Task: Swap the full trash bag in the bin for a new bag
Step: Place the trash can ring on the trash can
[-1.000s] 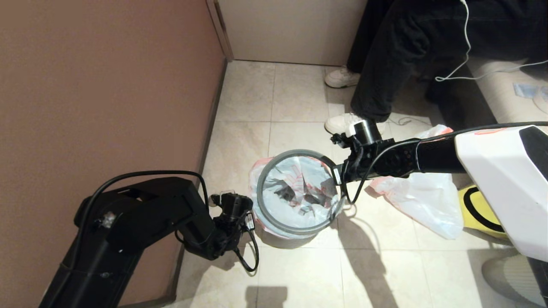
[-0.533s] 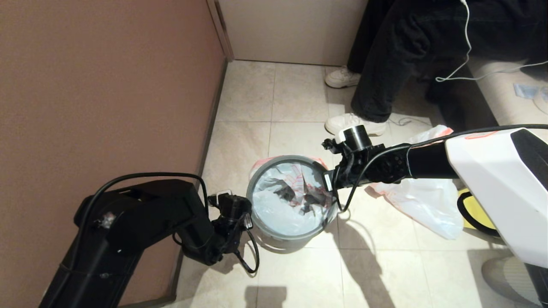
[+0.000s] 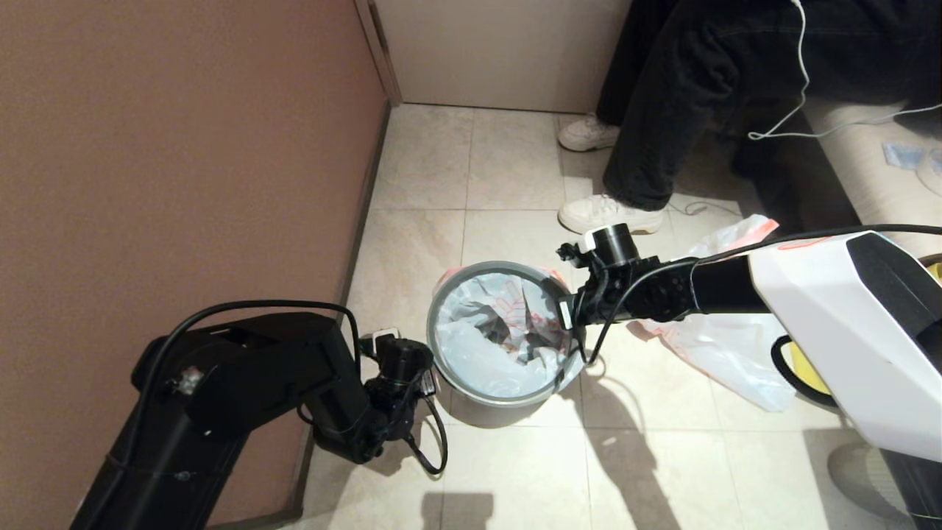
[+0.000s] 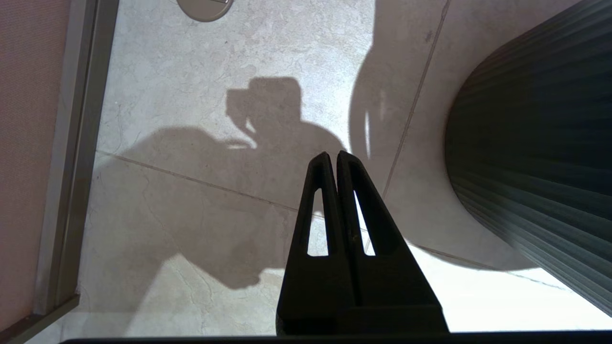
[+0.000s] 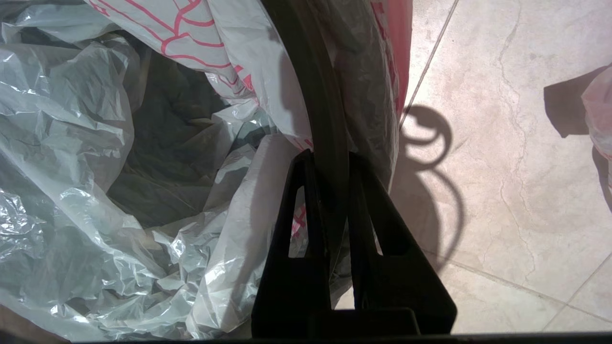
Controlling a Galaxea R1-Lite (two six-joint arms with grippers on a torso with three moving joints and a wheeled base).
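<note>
Our right claw (image 5: 330, 162) is clamped on the grey hoop (image 3: 441, 346) atop the bin (image 3: 486, 408), new bag (image 5: 95, 143) lining it. Left claw (image 4: 333, 160) is pinched closed, empty, just beside the bin; the full trash bag (image 3: 725, 350) lies on the floor past the bin's other side.

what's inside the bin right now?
The bin holds the new bag, crumpled, its edge folded outward under the grey hoop, which the right tool grips. Bin floor is covered.

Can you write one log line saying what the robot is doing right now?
stage: fitting hoop | right gripper: shut on grey hoop over new bag in bin | left gripper: shut, empty, beside bin | full trash bag: on floor
</note>
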